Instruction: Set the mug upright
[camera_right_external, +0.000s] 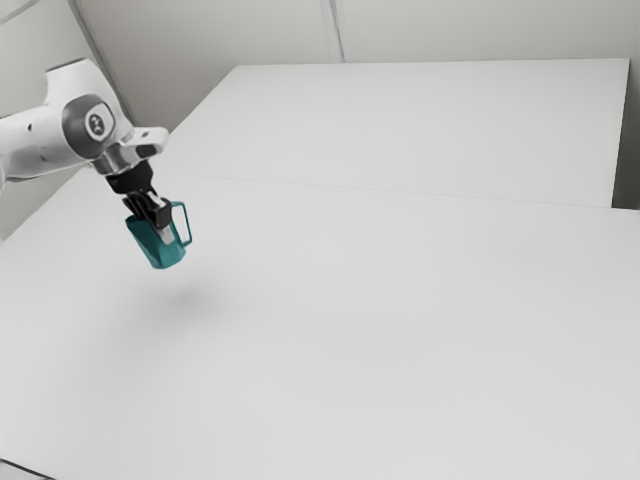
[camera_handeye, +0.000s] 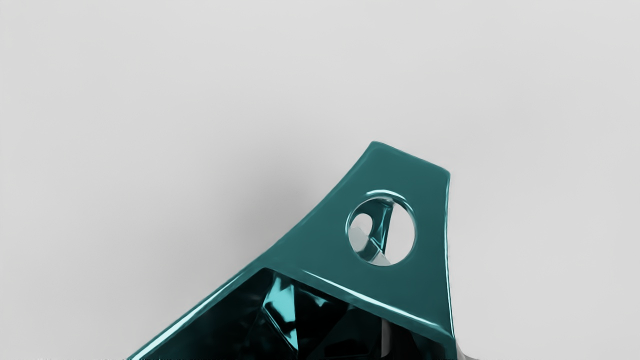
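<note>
Your teal mug hangs in midair above the white table, tilted rather than upright, its wall clamped in the black gripper at the end of your white arm. In the exterior view, its long axis runs on a slant, steeper than it is flat, from the open mouth at the upper end down to the base at the lower. The mouth points up and toward the exterior view's left, the base down and toward the exterior view's right. The handle, an angular loop, juts from the side of the mug facing the exterior view's right, leaning along with the body. A soft shadow lies on the table below the base, with bare white surface between the two. From your wrist view, you look onto the mouth and into the dark, glinting interior, while the handle's broad top, pierced by a round hole, reaches out away from the gripper. A pale sliver shows inside the mouth and another just outside the wall, both near the fingertips' end of the scene. Behind the table, in the exterior view, stands a pale wall.
</note>
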